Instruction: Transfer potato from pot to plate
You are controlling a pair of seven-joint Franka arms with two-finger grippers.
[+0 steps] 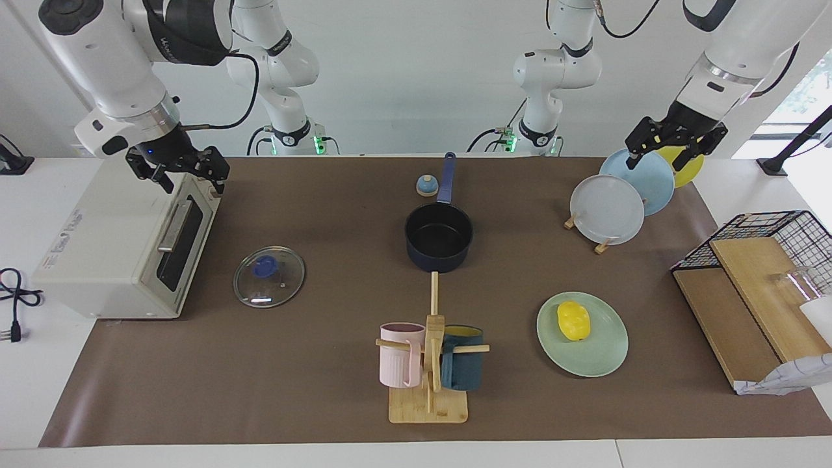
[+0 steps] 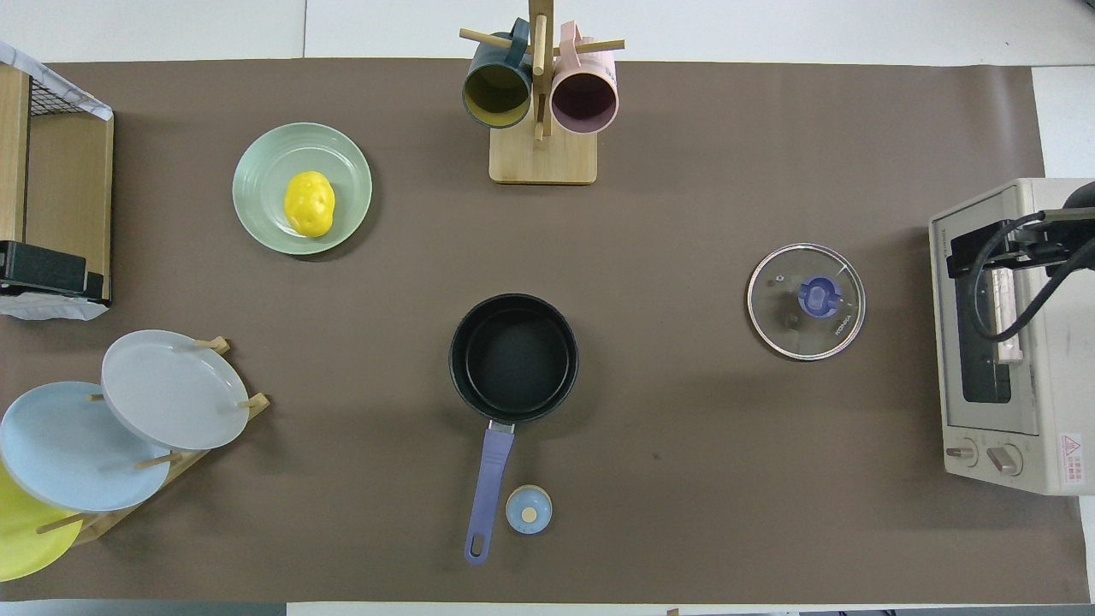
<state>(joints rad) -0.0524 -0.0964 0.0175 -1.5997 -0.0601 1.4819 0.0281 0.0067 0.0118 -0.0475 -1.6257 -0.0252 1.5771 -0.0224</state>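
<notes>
The potato (image 1: 574,321) is lying on the plate (image 1: 608,361), the pot (image 1: 439,237) empty, while the left gripper (image 1: 676,147), fingers apart, is hanging over the upright plates and the right gripper (image 1: 179,170), also spread, is waiting over the toaster oven (image 1: 104,253).

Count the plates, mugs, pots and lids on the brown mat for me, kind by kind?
Plates: 4, mint-green plate holding the potato, plus grey plate, light-blue plate, yellow plate on a rack
Mugs: 2, teal mug, pink mug
Pots: 1, pot
Lids: 1, glass lid
Total: 8
</notes>
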